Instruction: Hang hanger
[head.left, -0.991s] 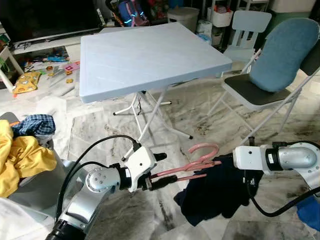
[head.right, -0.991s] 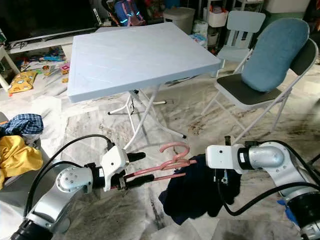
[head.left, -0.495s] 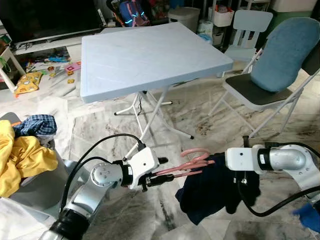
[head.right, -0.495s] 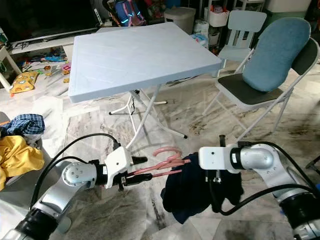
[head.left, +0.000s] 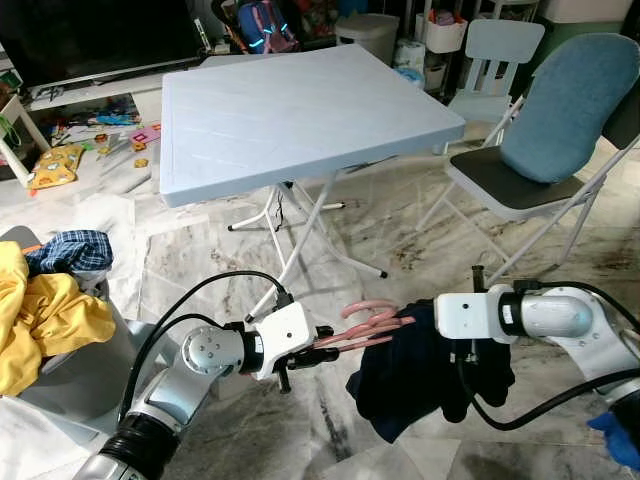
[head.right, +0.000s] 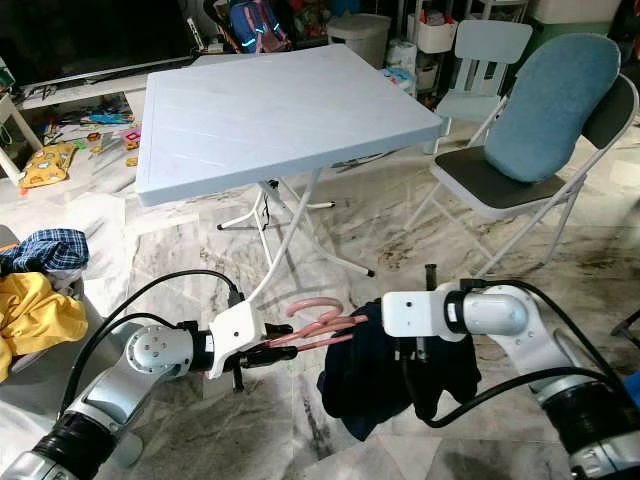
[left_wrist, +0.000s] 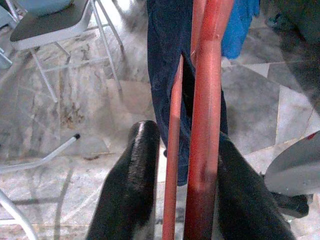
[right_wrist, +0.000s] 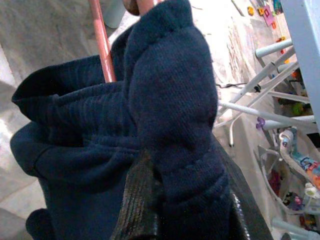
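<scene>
- Hanger (head.left: 365, 322): pink, lying roughly level above the marble floor (head.left: 300, 430), between the two arms, in front of the pale blue folding table (head.left: 290, 110).
- Left tool (left_wrist: 180, 170): black fingers (left_wrist: 135, 185) pinching the hanger's rods from either side; seen from the head, it holds the hanger's near end.
- Dark navy garment (head.left: 430, 375): hanging off the hanger's far end, bunched, drooping toward the floor.
- Right tool (right_wrist: 175, 200): fingers pressed onto a thick fold of the navy garment, just beside a pink hanger rod.
- Folding chair (head.left: 540, 150) with blue cushion stands to the right, well apart from the arms.
- Yellow and plaid clothes (head.left: 45, 300) heaped at the left edge.
- Toys scattered on the floor beyond the table.
</scene>
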